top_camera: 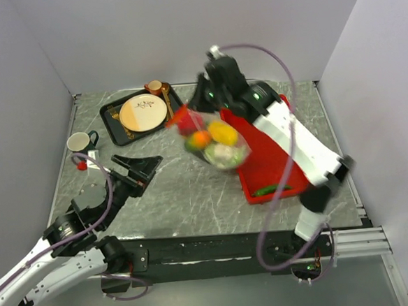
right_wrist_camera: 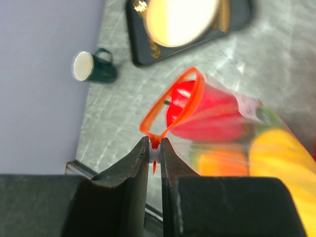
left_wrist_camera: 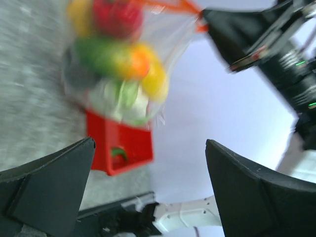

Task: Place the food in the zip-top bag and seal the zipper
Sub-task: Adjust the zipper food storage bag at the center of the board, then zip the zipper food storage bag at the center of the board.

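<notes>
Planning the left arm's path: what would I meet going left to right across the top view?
dark green mug → beige plate on its black tray → filled zip-top bag → green chili on the red tray

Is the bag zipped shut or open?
Open. In the right wrist view the zipper bows into a wide loop, with the red pepper showing through the gap. The right end effector pinches one end.

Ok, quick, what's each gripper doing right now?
Left gripper: open, holding nothing.
Right gripper: closed on the end of the bag's zipper.
</notes>
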`<state>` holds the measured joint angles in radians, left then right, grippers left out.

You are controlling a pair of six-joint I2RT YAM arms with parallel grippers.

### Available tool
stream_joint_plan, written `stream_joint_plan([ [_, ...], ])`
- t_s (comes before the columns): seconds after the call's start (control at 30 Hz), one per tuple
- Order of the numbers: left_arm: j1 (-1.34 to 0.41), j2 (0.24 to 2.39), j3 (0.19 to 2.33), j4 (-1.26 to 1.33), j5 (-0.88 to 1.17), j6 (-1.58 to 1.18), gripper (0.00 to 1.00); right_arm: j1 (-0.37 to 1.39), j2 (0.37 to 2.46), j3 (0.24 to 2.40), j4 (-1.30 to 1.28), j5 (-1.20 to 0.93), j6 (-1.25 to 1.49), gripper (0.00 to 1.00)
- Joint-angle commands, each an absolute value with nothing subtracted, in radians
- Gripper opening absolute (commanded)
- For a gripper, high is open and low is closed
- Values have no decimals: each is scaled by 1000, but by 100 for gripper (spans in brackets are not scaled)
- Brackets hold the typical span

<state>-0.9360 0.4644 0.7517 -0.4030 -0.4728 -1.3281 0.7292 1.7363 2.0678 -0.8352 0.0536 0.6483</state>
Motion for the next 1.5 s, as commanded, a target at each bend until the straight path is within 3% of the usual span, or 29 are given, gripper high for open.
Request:
stream_joint_plan([
  [0.0,-931,453,796,-577,-624,-1321,99,752,1913,2437,-1014,-66,543,0],
  [0.03,-933,448,807,-592,-633,-1324,99,755,1892,2419,-991,-74,551,0],
  [0.17,-933,428,813,-627,-667,-1339,99,747,1702,1977,-717,-52,623,0],
  [0.33,-933,446,815,-606,-669,-1299,99,715,1533,1500,-589,-98,690,0],
  [0.53,-933,642,853,-494,-562,-1183,99,719,1367,1090,-385,-144,836,0],
  [0.7,-933,790,821,-370,-398,-1181,98,719,1249,911,-299,-81,962,0],
  [0.9,-933,793,666,-170,-220,-1293,96,724,1063,733,-206,-8,1118,0],
  [1.1,-985,755,523,-22,-189,-1448,91,782,989,614,-118,47,1252,0],
  [1.47,-1092,828,477,71,-222,-1629,84,867,947,516,-12,135,1436,0],
])
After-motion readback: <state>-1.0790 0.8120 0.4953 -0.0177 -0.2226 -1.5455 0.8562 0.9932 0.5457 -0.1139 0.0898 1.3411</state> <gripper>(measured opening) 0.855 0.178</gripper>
